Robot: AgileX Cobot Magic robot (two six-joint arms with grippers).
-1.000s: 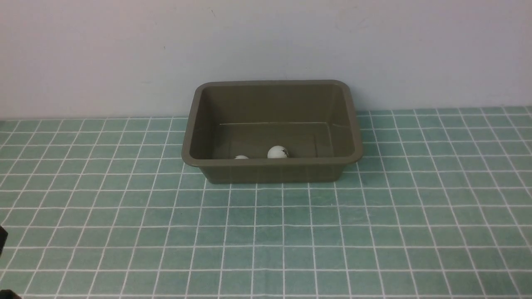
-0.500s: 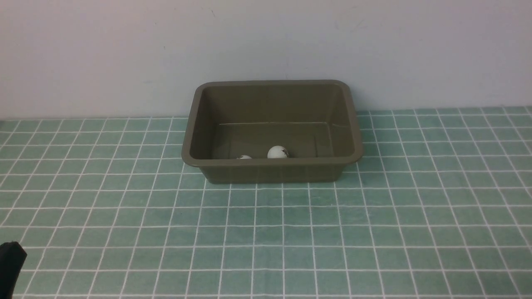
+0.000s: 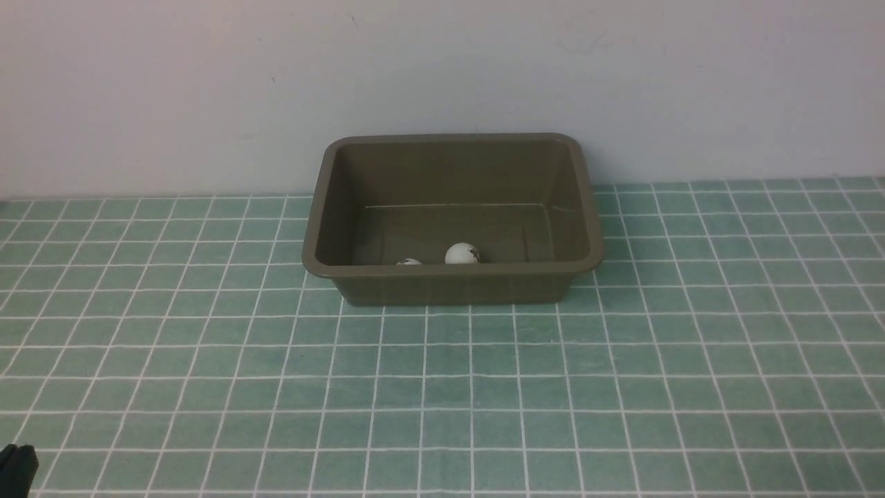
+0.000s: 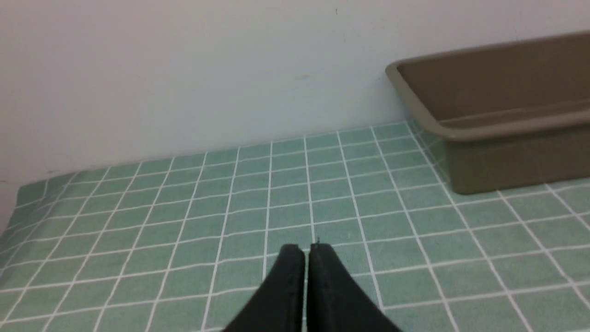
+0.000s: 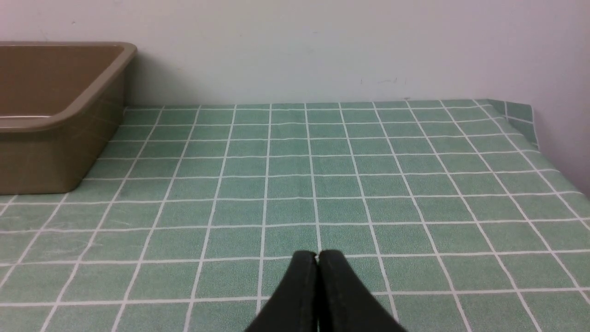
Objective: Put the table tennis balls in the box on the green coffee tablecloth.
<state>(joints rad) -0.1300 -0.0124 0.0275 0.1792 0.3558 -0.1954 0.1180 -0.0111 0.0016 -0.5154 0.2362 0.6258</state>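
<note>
The olive-brown box stands on the green checked tablecloth by the back wall. Two white table tennis balls lie inside it near the front wall: one shows well, the other is mostly hidden behind the rim. My left gripper is shut and empty, well above the cloth, left of and nearer than the box; its tip shows at the front view's bottom left. My right gripper is shut and empty, to the right of the box, out of the front view.
A plain pale wall runs behind the box. The cloth's left edge and right edge fold at the table's sides.
The left gripper's dark tip dropped lower at the front view's bottom left. The half-hidden ball rolled slightly right inside the box.
</note>
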